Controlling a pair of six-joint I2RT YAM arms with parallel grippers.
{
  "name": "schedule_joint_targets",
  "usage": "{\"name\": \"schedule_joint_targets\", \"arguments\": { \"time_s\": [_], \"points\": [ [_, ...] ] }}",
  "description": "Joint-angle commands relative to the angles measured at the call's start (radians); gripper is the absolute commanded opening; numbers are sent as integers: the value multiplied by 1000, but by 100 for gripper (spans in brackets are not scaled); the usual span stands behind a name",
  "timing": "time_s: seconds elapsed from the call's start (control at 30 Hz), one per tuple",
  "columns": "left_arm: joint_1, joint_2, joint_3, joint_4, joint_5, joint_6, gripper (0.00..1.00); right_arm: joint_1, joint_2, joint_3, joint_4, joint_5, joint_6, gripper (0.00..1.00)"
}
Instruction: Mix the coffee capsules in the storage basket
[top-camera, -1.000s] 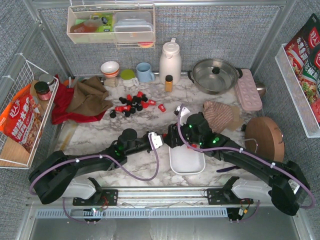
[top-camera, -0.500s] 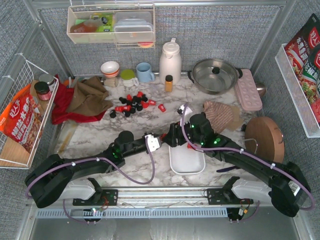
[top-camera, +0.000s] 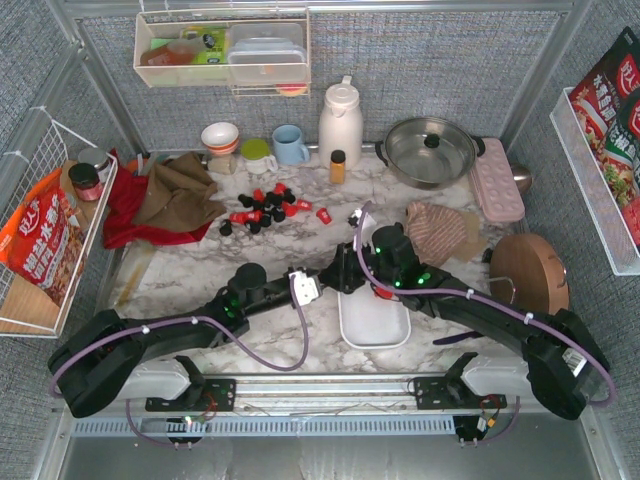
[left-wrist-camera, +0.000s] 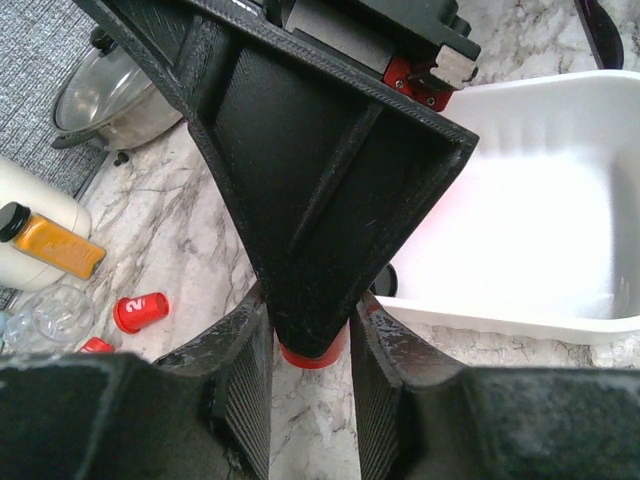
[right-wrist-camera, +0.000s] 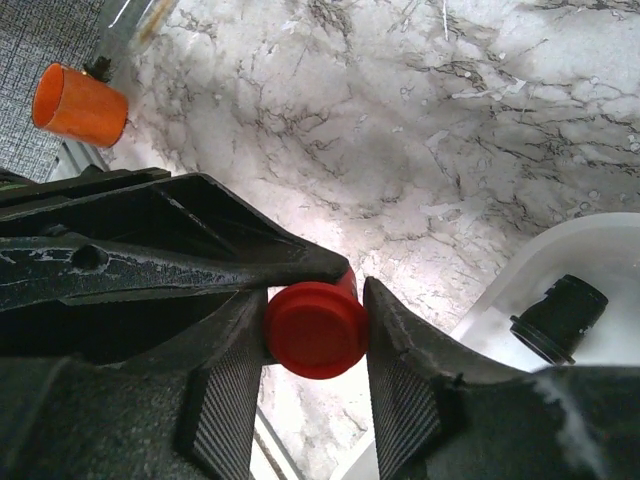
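Observation:
One red coffee capsule hangs just left of the storage basket's far corner, gripped from both sides. My left gripper is shut on it; only its red rim shows under the right arm's finger. My right gripper has both pads against it. In the top view the two grippers, left and right, meet tip to tip. The white storage basket holds a black capsule. A heap of red and black capsules lies on the marble further back.
Behind the heap stand an amber bottle, a white jug, a blue mug and bowls. A steel pot, a pink box, a striped cloth and a wooden board lie right; red and brown cloths lie left.
The right gripper has moved in over the red capsule in the left gripper and narrowed its jaws onto it. The left arm pulled back slightly, then held still.

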Motion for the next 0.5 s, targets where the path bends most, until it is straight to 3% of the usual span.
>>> {"name": "schedule_joint_targets", "arguments": {
  "time_s": [0.0,0.1,0.13,0.2,0.33,0.47],
  "points": [
    [-2,-10,-5,37,-62,-6,39,0,-6,9,-4,2,3,39],
    [-2,-14,-13,45,-97,-14,60,-1,-20,8,-32,34,-6,34],
    [-2,-14,-14,50,-106,-17,76,-3,-29,4,-40,47,-12,33],
    [-2,-18,-17,51,-130,-31,98,-9,-53,-2,-65,86,-29,32],
    [0,-23,-35,88,-235,-89,99,-20,-121,-5,-188,234,-108,31],
    [29,-11,-20,92,-479,-220,99,-20,-144,18,-337,403,-227,34]
  ]
}}
